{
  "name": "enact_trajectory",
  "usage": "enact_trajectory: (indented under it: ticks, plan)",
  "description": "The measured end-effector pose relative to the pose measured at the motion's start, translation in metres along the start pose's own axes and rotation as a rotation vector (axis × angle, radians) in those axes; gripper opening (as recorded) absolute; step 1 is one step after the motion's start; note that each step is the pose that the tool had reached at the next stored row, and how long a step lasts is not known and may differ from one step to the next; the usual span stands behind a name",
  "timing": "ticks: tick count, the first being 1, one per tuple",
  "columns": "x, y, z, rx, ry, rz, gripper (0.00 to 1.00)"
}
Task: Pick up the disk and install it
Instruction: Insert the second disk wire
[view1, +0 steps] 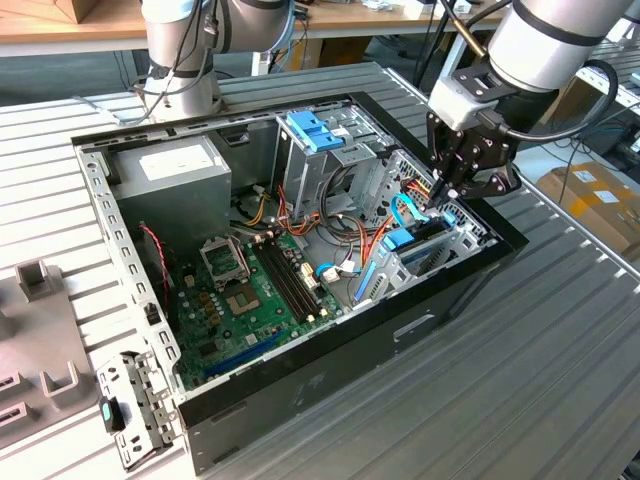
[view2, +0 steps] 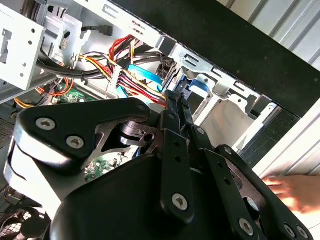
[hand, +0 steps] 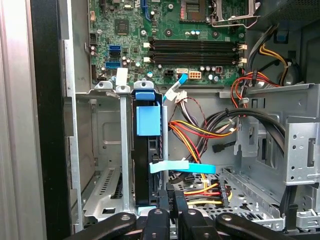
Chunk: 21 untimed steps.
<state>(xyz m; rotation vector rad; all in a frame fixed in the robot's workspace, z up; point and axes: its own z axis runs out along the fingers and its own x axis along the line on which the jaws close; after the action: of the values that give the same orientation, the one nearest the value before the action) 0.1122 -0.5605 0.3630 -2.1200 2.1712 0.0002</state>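
The gripper hangs inside the open computer case, right of centre in the exterior view, over the drive bay. The disk stands on edge in that bay, lower centre of the first wrist view, dark-bodied with blue rails. The fingers appear closed together at its end; actual grip cannot be confirmed. Risk: loose cables beside the bay could snag or block seating.

The arm reaches steeply down, gripper lowest, its jaws seemingly drawn together.
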Motion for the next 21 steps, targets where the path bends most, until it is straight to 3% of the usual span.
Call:
enact_trajectory:
  ticks: [5, 9, 21]
  plan:
    - [0.0001, 0.0005, 0.0001, -0.0001, -0.0002, 0.000, 0.16]
    - [0.0044, 0.0007, 0.0000, 0.0000, -0.0001, 0.000, 0.16]
    - [0.0107, 0.0042, 0.0060, -0.0001, 0.0001, 0.000, 0.16]
